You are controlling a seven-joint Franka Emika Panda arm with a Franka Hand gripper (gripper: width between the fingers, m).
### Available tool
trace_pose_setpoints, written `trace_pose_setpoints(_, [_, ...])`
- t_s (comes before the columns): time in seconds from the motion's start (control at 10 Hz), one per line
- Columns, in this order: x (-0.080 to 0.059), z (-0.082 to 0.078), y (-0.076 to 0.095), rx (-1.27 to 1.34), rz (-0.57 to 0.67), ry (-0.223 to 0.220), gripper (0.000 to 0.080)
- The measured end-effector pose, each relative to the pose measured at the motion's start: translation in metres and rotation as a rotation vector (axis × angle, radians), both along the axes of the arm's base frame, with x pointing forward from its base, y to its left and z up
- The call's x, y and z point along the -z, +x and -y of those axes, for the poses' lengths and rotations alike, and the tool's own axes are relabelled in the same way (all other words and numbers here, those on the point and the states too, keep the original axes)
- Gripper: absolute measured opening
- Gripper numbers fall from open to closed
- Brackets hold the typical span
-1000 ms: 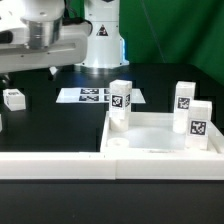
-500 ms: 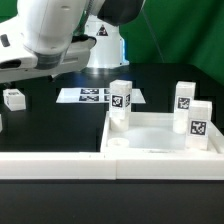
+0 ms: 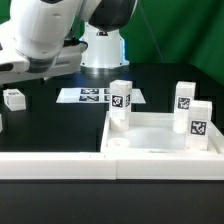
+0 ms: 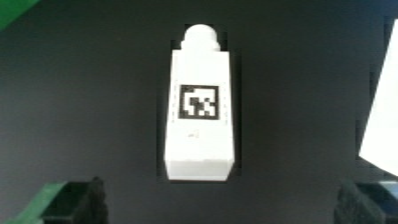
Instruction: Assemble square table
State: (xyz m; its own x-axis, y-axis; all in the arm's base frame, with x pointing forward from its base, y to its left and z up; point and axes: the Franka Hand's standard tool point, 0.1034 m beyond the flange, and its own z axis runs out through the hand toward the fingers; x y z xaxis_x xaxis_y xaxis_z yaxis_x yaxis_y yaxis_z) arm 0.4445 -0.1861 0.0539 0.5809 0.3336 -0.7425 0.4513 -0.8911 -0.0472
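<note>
A black worktop [image 3: 60,125] fills the scene, with a green backdrop behind it and a long white rail [image 3: 60,166] running along its near edge.

The white robot arm [image 3: 50,35] looms large at the exterior view's upper left, its base [image 3: 103,48] standing at the back of the worktop.

The square top [image 3: 160,140] lies on the exterior view's right, just behind the rail. It is a white tray with a raised rim and a round socket showing at its near left corner. Three short white legs stand upright at its corners, each with a black-and-white tag: one [image 3: 120,100] at the far left corner, one [image 3: 185,98] at the far right, and one [image 3: 200,124] nearer on the right.

The marker board [image 3: 92,95] lies flat on the worktop behind the top, near the arm's base.

A small white tagged piece [image 3: 13,98] sits alone at the exterior view's left edge, well apart from the top.

In the wrist view, a fourth leg [image 4: 199,105] lies flat on the worktop, tag facing up, its rounded peg pointing away from the tool [image 4: 222,203]. The tool is spread wide. Its two dark fingertips [image 4: 68,202] stand either side of the leg's blunt end, and neither touches the leg. A white edge shows at one side of this view; what it belongs to cannot be told.
</note>
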Motion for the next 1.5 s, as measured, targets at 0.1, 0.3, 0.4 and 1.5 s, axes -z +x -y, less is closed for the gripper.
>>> trace_pose_setpoints(0.1, [0.0,0.0,0.0,0.001,0.0,0.0,0.0649])
trace_pose_setpoints(0.3, [0.001,0.001,-0.001,0.001,-0.003,-0.001,0.0649])
trace_pose_setpoints(0.4, [0.006,0.006,-0.006,-0.005,-0.025,-0.013,0.0649])
trace_pose_setpoints(1.5, [0.042,0.022,-0.039,0.0,-0.056,-0.028,0.0283])
